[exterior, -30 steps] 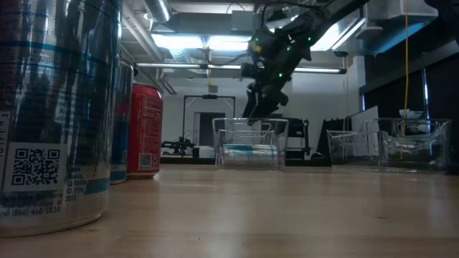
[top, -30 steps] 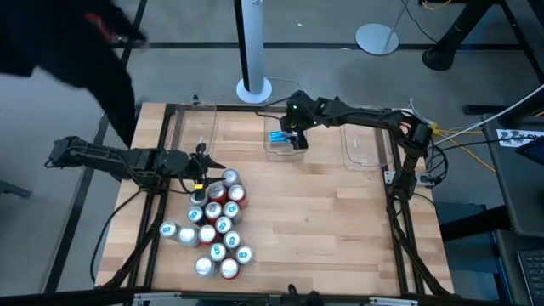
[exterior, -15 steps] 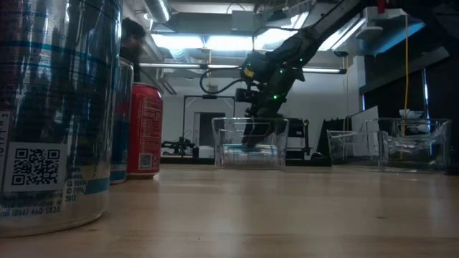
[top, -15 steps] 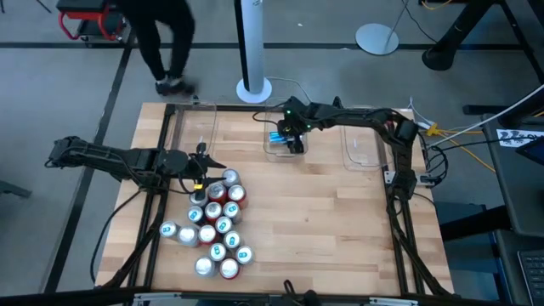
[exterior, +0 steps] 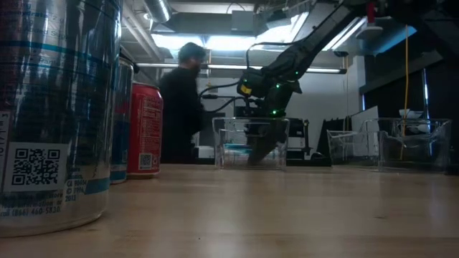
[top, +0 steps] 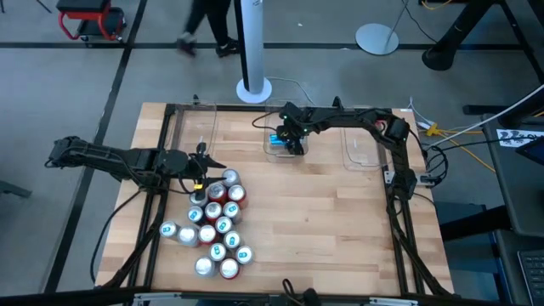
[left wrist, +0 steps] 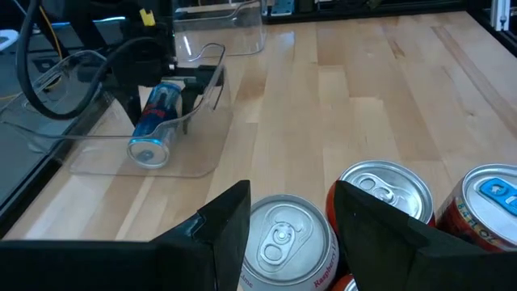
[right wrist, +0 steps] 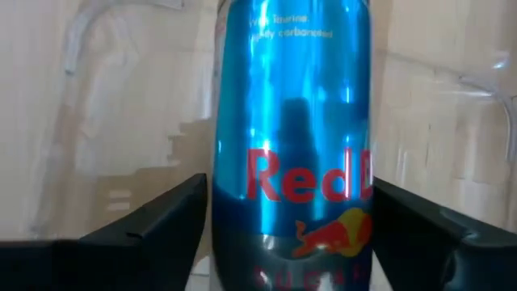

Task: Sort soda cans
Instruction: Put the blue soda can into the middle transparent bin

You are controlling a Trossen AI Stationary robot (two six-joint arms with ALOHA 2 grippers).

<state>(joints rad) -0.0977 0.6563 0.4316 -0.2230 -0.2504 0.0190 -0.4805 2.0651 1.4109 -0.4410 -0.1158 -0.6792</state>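
While person [exterior: 181, 100] passes behind, wooden table [top: 323, 221] holds cans [top: 217, 225].

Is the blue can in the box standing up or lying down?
Lying down. The blue can rests on its side in the clear bin, silver top facing sideways, with the right gripper over it.

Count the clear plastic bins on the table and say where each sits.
3, along the wooden table's far edge: left bin, middle bin holding a blue can on its side, right bin. None seems hidden.
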